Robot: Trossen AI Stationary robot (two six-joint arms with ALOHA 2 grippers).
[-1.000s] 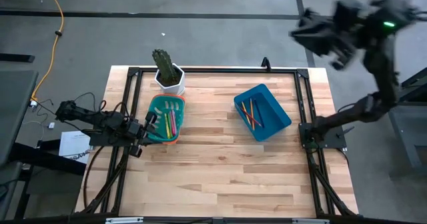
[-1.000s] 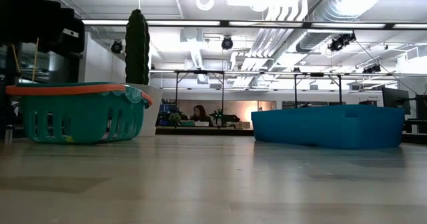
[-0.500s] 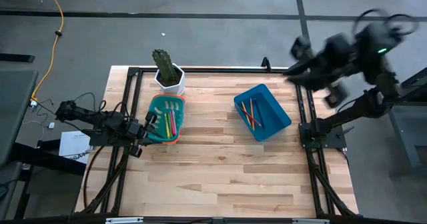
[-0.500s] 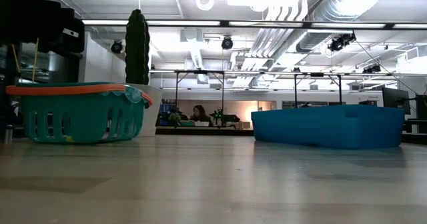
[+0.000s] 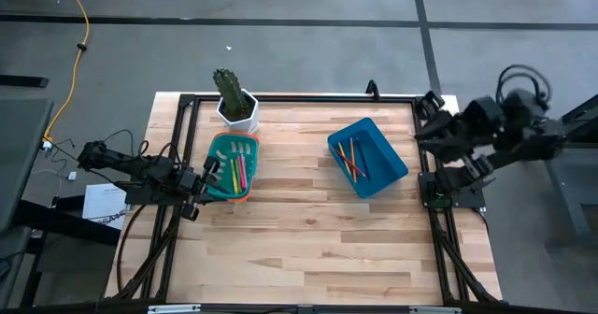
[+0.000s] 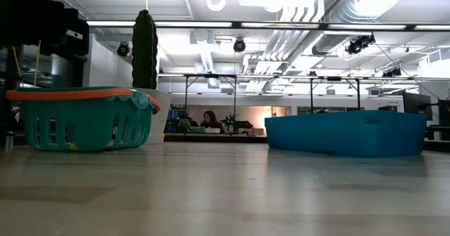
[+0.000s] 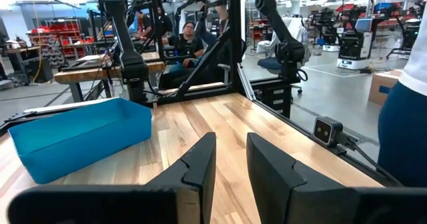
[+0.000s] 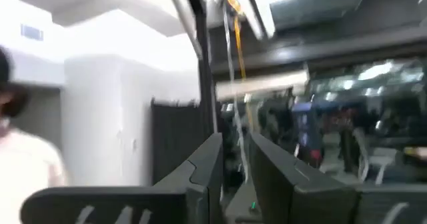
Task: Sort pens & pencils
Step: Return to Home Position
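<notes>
- Left end effector: low at the worktop's left edge, just beside the left wall of the green basket. Its fingers sit a narrow gap apart with nothing between them.
- Right end effector: the right arm is folded over the right edge, near the far corner. Fingers likewise a narrow gap apart, empty, looking out into the room rather than down at the worktop.
- Pens: inside the green basket, near its middle. Count three: green, yellow, pink. They lie side by side, long axes running far edge to near edge.
- Pencils: inside the blue bin, right of centre. About four, in orange to dark tones; they overlap, so the count is loose. Long axes follow the bin's length, slanted across the worktop.
- Key relation: basket and pens are at the left end effector's fingertips. The bin lies toward the centre from the right arm, well apart from it. Left arm nearer the pens, right arm nearer the pencils.
- One potted cactus stands at the far edge, touching or just behind the basket.
- Judgement: no stick lies loose on the boards, so the sorting looks done. All that is left is parking the arms, and neither needs to reach toward a container.
</notes>
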